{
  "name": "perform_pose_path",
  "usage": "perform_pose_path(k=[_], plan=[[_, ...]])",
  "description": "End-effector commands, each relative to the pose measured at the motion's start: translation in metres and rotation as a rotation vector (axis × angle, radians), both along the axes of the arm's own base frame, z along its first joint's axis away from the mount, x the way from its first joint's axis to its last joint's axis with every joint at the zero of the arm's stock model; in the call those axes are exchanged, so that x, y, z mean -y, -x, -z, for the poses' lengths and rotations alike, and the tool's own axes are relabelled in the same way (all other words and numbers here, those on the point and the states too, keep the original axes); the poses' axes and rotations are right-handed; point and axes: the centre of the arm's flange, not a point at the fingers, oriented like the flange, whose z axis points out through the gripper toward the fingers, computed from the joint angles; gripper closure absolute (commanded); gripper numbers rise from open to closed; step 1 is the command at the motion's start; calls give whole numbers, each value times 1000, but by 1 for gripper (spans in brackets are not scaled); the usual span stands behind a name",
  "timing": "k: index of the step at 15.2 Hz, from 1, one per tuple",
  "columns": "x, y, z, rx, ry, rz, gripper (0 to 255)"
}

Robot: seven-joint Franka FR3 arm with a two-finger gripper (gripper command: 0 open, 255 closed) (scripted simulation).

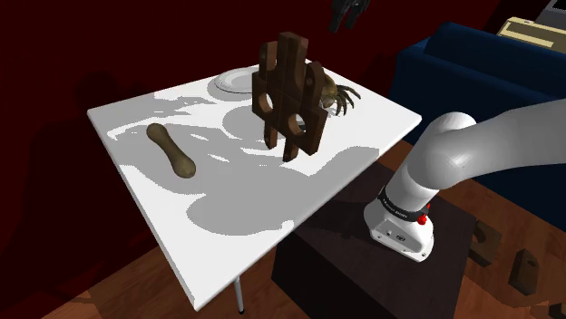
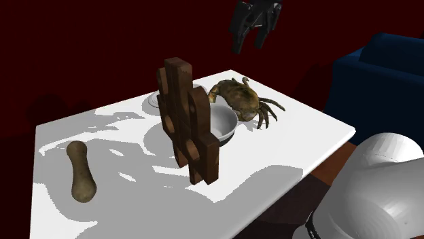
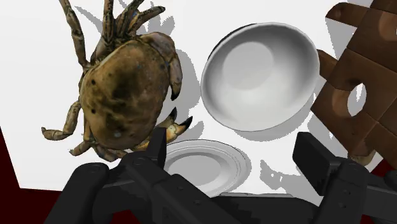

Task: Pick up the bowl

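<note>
My black pincer (image 3: 232, 149) hangs wide open above the round white bowl (image 3: 261, 76); the brown crab (image 3: 124, 89) beside it may snag 1 finger.

Home — blue sofa (image 1: 472, 63), wood flr (image 1: 118, 292)

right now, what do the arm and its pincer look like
The arm is white with smooth rounded links; a black band with small white lettering and a red dot rings its lower segment. The pincer is all black, with two blocky fingers.
</note>
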Motion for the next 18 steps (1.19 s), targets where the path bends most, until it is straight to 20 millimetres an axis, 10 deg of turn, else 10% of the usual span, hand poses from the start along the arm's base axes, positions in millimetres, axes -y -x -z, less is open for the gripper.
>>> perform_pose_path(k=[1, 15, 18], plan=[[0, 0, 0, 0, 0, 0, 0], [13, -49, 183, -135, -223, 258, 0], [13, -49, 195, -136, -225, 260, 0]])
